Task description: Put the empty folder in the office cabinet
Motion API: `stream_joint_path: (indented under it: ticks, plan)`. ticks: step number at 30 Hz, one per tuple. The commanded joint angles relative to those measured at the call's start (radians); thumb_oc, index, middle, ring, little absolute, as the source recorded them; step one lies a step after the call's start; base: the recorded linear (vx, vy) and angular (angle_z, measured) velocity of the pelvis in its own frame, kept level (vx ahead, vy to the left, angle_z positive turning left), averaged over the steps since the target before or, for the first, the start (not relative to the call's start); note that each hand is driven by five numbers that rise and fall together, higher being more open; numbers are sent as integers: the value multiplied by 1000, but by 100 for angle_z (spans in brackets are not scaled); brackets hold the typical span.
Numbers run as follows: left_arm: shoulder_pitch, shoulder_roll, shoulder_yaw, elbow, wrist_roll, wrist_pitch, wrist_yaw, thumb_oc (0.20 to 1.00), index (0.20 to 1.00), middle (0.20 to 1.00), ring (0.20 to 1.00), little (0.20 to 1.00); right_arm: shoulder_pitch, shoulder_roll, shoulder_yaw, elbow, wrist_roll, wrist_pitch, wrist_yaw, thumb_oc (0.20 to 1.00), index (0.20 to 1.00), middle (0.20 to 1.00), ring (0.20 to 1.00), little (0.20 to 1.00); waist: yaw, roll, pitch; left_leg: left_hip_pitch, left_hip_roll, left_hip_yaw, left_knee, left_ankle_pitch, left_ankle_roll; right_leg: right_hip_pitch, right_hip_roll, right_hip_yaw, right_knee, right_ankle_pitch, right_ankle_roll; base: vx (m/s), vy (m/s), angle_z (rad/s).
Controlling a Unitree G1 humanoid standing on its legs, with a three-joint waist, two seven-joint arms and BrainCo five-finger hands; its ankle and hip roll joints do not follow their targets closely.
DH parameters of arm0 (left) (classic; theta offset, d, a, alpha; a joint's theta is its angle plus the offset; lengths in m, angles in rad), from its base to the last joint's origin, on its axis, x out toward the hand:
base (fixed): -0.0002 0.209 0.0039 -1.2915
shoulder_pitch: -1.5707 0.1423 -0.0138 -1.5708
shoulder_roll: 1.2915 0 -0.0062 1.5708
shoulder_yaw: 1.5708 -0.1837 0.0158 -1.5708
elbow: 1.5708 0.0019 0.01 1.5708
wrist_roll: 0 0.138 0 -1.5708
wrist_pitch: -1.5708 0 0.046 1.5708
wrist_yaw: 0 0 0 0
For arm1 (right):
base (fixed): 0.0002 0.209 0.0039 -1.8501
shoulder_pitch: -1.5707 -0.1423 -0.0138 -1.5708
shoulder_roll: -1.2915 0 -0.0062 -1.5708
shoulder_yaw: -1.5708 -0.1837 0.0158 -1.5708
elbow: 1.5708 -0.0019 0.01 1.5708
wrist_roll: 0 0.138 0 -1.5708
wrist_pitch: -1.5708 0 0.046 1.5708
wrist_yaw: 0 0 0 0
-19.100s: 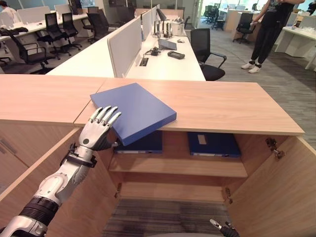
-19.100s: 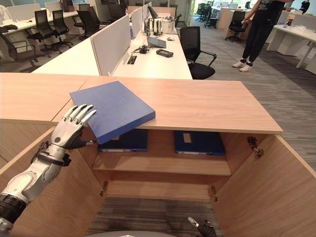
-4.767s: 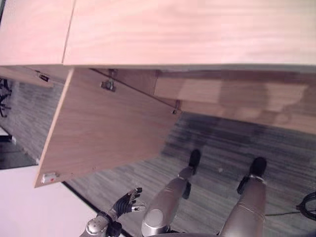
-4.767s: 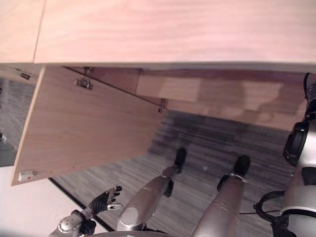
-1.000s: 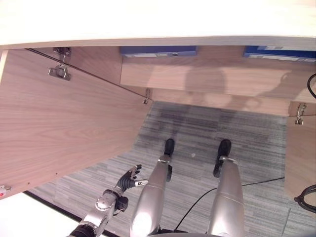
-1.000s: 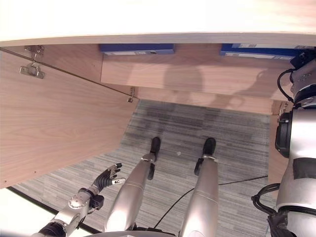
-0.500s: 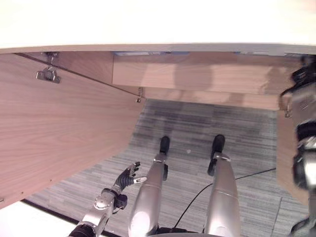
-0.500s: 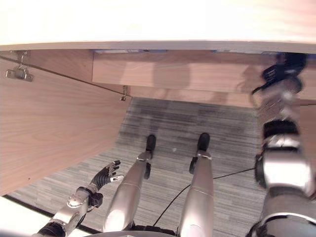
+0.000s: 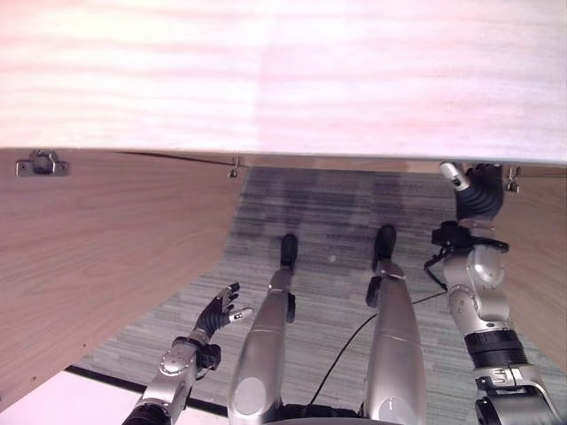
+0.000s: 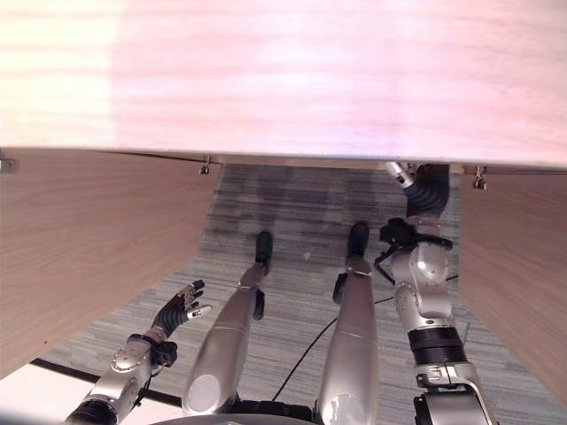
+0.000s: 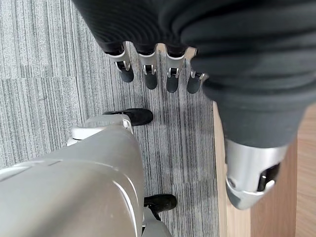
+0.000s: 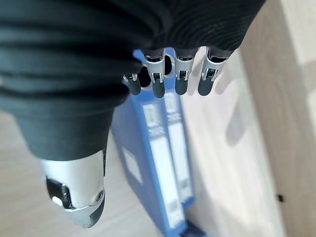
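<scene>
Folders [image 12: 163,163]: blue, flat, labelled spines, on wood-grain cabinet shelf [image 12: 222,163]; right hand [image 12: 177,74] fingers straight, empty; left hand [image 9: 221,312] relaxed.

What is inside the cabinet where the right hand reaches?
Past the right hand, blue folders stacked flat on a wooden shelf. From the head views the cabinet top covers the inside, so the rest stays unseen.

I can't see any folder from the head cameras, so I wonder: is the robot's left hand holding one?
No: in its wrist view the left hand hangs with straight fingers over bare grey carpet, holding nothing.
</scene>
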Motion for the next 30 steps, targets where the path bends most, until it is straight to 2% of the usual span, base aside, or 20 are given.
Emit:
stream_joint_path:
  ticks: [1, 5, 9, 12, 13, 14, 25, 30]
  plan:
    - [52, 29, 13, 21, 13, -17, -1, 1000, 1000, 1000, 1000, 1000, -5, -12, -15, 15, -64, -3, 7, 1000, 1000, 1000, 1000, 1000, -11, 3, 7, 39, 14, -68, -25, -38, -3, 85, -31, -20, 68, -107, 75, 0, 0, 0]
    - [39, 33, 20, 22, -11, -12, 3, 1000, 1000, 1000, 1000, 1000, -45, -17, 0, 110, -107, 33, -29, 1000, 1000, 1000, 1000, 1000, -11, -1, 6, 36, 15, -66, -19, -41, -2, 90, -32, -17, 58, -98, 75, 0, 0, 0]
    - [40, 41, 22, 8, -25, -10, 2, 1000, 1000, 1000, 1000, 1000, -114, -68, 2, 175, -253, 67, -110, 1000, 1000, 1000, 1000, 1000, -3, 0, 3, 33, 13, -70, -18, -40, -2, 93, -32, -19, 51, -94, 75, -10, -14, -3]
    - [37, 47, 16, 4, -22, -13, 4, 1000, 1000, 1000, 1000, 1000, -160, -84, -6, 196, -280, 72, -132, 1000, 1000, 1000, 1000, 1000, 2, 1, 2, 28, 12, -72, -15, -39, -1, 92, -33, -19, 50, -93, 76, 0, 0, 0]
    - [36, 49, 14, 2, -23, -14, 2, 1000, 1000, 1000, 1000, 1000, -173, -88, -10, 196, -279, 73, -134, 476, 476, 476, 476, 476, 4, 2, 1, 26, 12, -74, -16, -39, -1, 92, -34, -20, 49, -93, 76, -10, -15, 3]
    - [37, 50, 11, 2, -23, -14, 1, 1000, 1000, 1000, 1000, 1000, -182, -90, -10, 198, -282, 69, -138, 200, 200, 200, 200, 200, 5, 2, 2, 25, 12, -76, -16, -38, -1, 92, -34, -21, 50, -94, 76, 0, 0, 0]
    - [45, 70, 3, -5, -6, -25, -15, 1000, 1000, 1000, 1000, 1000, -248, -230, 40, 168, -649, 140, -248, 200, 200, 200, 200, 200, 19, -10, -2, 9, 5, -92, 13, -45, -1, 98, -41, -29, 64, -104, 78, -3, -3, 0]
    - [40, 97, -3, -11, -6, -26, -22, 1000, 1000, 1000, 1000, 1000, -293, -286, 62, 178, -696, 160, -240, 200, 200, 200, 200, 200, 28, -21, -2, -25, -8, -96, 69, -65, -1, 89, -46, -30, 100, -119, 76, -17, -32, 14]
